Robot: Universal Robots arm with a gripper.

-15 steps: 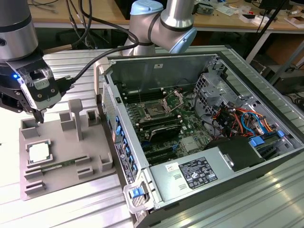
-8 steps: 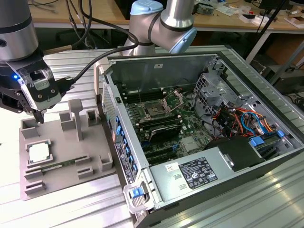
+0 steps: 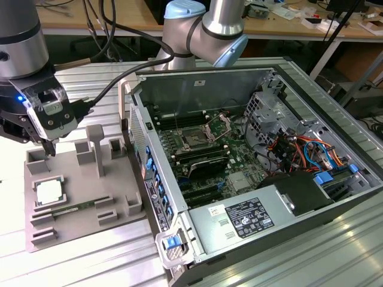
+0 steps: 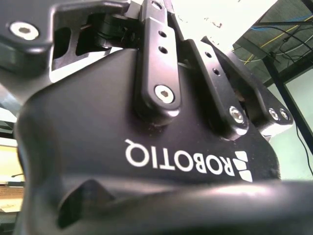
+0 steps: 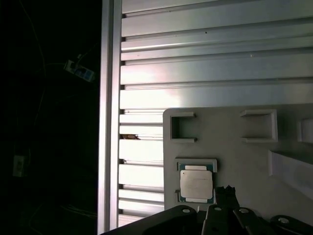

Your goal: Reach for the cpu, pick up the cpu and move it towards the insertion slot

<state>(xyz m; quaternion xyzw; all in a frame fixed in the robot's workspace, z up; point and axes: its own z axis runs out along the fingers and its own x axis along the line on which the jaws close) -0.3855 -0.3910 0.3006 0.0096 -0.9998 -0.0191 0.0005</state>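
**Gripper (image 3: pixel 50 147) over the fixture, cpu (image 3: pixel 48 192) in its pocket, not gripped**

Closest to the lens in the second wrist view, you get the gripper's black housing (image 4: pixel 122 156) and its bolted link bars (image 4: pixel 159 63). Open or closed: can't tell from any view.

In the exterior view the gripper hangs over the far corner of the grey fixture plate (image 3: pixel 90 203), on the exterior view's left, pointing down and clear of the plate. The cpu lies flat in a square pocket (image 3: pixel 37 180) near the plate's left edge, pale top up. It is nearer the camera than the gripper and apart from it.

The first wrist view looks down on the cpu (image 5: pixel 196 184) in that pocket, with a dark part of the gripper (image 5: pixel 227 196) just beside its corner. You can't see any contact.

The plate rests on the slatted aluminium table (image 5: pixel 215 58).

The insertion slot (image 3: pixel 194 140) is well apart, inside the open PC case (image 3: pixel 287 197) to the exterior view's right of the plate. It has a dark centre and a silver frame, and its hinged plate (image 3: pixel 218 127) is tilted up. The robot arm (image 3: pixel 209 27) stands behind the case.
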